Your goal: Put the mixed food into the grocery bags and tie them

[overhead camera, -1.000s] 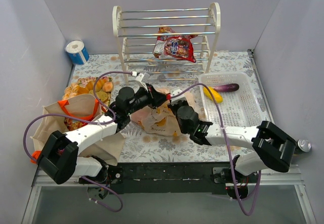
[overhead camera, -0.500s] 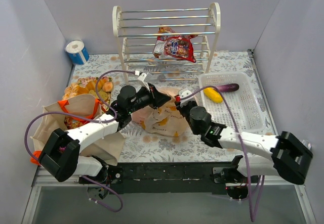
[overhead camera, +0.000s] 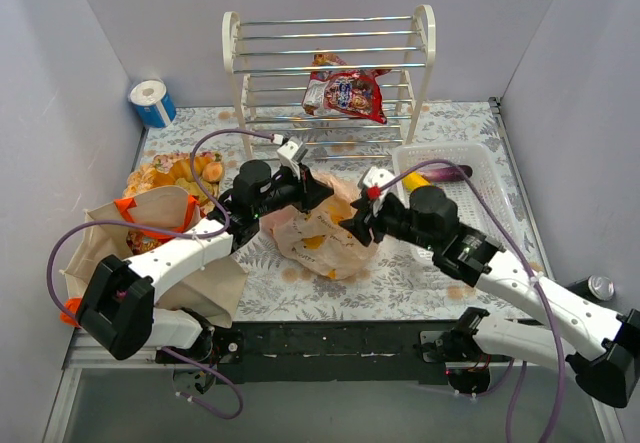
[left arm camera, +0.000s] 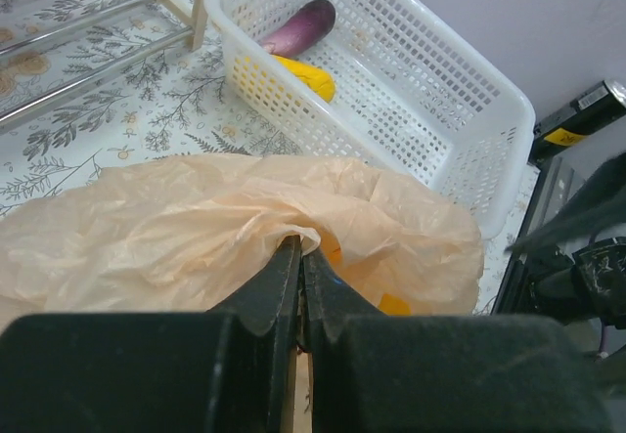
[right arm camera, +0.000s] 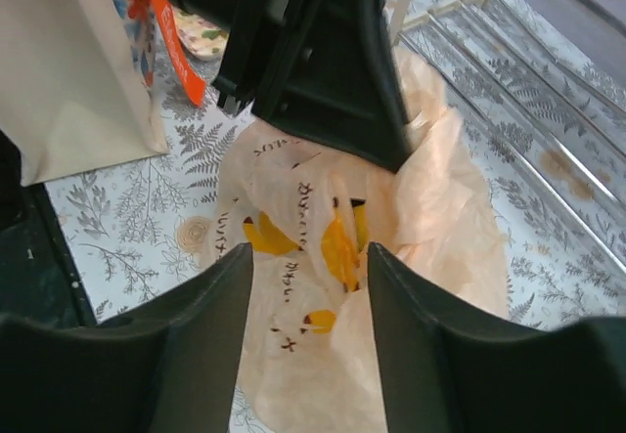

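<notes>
The peach plastic bag (overhead camera: 318, 238) lies mid-table, with yellow shapes showing through it. My left gripper (overhead camera: 318, 195) is shut on a fold of its rim (left arm camera: 308, 233), seen in the left wrist view (left arm camera: 300, 257). My right gripper (overhead camera: 354, 225) is open and empty just above the bag's right side; the bag (right arm camera: 313, 306) shows between its jaws (right arm camera: 308, 257). The beige canvas tote (overhead camera: 150, 238) with orange handles stands at the left. Red snack packets (overhead camera: 345, 91) lie on the rack. A yellow fruit (overhead camera: 422, 185) lies in the basket.
A white lattice basket (overhead camera: 480, 213) at the right holds the purple eggplant (overhead camera: 447, 173). A white wire rack (overhead camera: 330, 53) stands at the back. A plate of pastries (overhead camera: 175, 175) and a blue-white roll (overhead camera: 152, 103) are at the left. A can (overhead camera: 598, 286) stands at the far right.
My right arm has lifted and swung out to the right, and its gripper now hangs over the bag's right side. My left gripper still holds the rim.
</notes>
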### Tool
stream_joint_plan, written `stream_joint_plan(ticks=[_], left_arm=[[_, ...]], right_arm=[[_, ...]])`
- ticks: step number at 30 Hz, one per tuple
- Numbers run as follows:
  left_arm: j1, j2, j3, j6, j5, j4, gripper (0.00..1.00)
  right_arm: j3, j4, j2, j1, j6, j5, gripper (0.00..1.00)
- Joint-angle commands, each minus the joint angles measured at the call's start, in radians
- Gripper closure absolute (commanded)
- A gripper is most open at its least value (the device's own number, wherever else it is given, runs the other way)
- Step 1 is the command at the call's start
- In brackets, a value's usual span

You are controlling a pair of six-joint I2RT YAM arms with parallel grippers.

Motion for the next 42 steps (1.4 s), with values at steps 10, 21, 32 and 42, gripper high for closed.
stream_joint_plan(ticks=[10,21,32,42], left_arm=[[0.005,-0.127,-0.040,0.137,0.085,0.010,1.00],[0.005,-0.157,-0.097,0.152,0.114,0.093,1.00],[0.005,-0.168,-0.117,0.146,0.189,0.120,1.00],[0.005,-0.148,-0.123,0.157,0.186,0.137,1.00]], right_arm=[[0.251,-0.059,0.368,-0.479,-0.111,-0.732,0.69],[0.155,0.067,0.463,-0.480,-0.217,-1.016,0.72],[0.217,0.079,0.609,-0.482,-0.237,-1.044,0.85],[0.145,0.117,0.582,-0.466,-0.228,-1.205,0.95]])
